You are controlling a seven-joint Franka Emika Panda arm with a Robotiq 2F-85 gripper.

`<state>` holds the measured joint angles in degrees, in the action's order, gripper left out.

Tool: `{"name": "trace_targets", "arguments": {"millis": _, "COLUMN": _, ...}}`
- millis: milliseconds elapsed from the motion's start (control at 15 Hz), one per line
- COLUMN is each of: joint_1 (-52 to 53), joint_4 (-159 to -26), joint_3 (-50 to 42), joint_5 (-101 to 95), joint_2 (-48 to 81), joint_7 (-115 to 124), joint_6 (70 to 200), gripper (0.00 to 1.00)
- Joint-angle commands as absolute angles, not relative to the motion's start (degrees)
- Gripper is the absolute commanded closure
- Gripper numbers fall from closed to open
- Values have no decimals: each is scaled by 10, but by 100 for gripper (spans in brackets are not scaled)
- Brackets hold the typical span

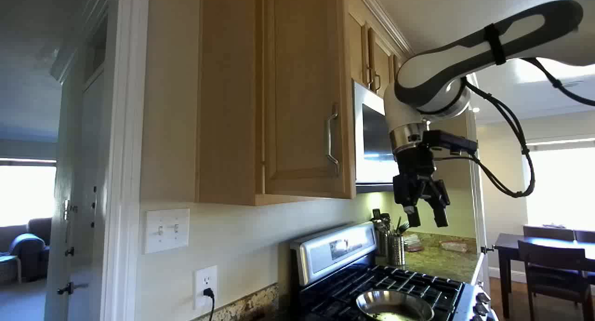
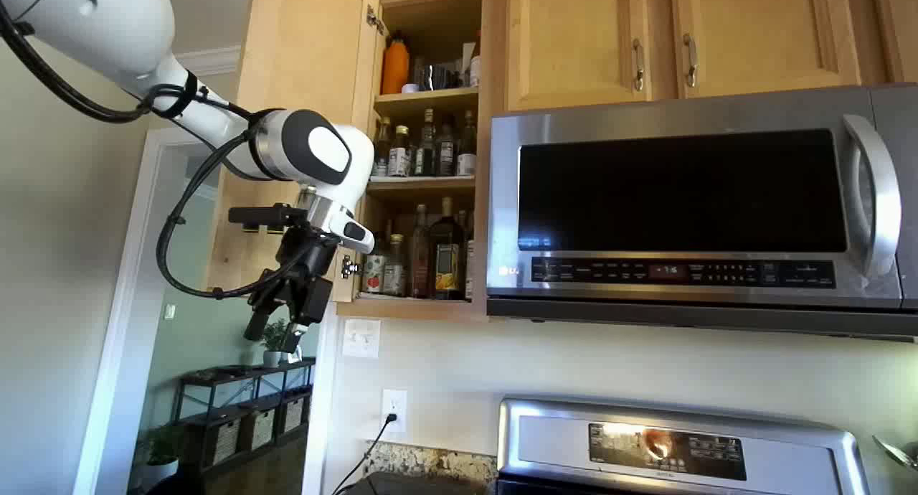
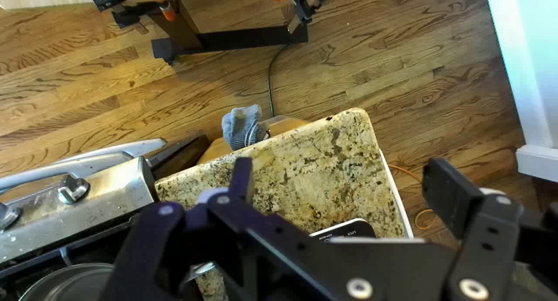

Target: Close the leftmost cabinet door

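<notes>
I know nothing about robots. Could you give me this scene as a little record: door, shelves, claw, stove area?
Cabinet door: leftmost one, swung open
Handle: silver bar on that door's outer face
Shelves: three levels showing, with bottles on them
Claw: spread open, pointing down, holding nothing, clear of the handle
Microwave: above the stove, right of the shelves in an exterior view
Pan: resting on the stove
Left to do: close the cabinet door

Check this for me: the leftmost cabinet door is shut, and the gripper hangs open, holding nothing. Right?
Not quite: the leftmost cabinet door stands open, not shut; an exterior view shows bottles exposed inside. The gripper does hang open, holding nothing.
</notes>
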<state>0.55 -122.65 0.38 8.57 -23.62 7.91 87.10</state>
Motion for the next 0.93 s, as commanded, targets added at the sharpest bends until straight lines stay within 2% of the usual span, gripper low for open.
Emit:
{"name": "trace_targets", "arguments": {"millis": 0, "joint_1": 1, "joint_4": -1225, "joint_3": 8, "joint_5": 87, "joint_2": -236, "joint_7": 78, "joint_6": 869, "gripper": 0}}
{"name": "trace_targets", "arguments": {"millis": 467, "joint_1": 2, "joint_4": -1229, "joint_3": 6, "joint_5": 90, "joint_2": -242, "joint_7": 69, "joint_6": 876, "gripper": 0}}
{"name": "trace_targets", "arguments": {"millis": 867, "joint_1": 3, "joint_4": -1278, "joint_3": -8, "joint_5": 88, "joint_2": -305, "joint_7": -2, "joint_6": 967, "gripper": 0}}
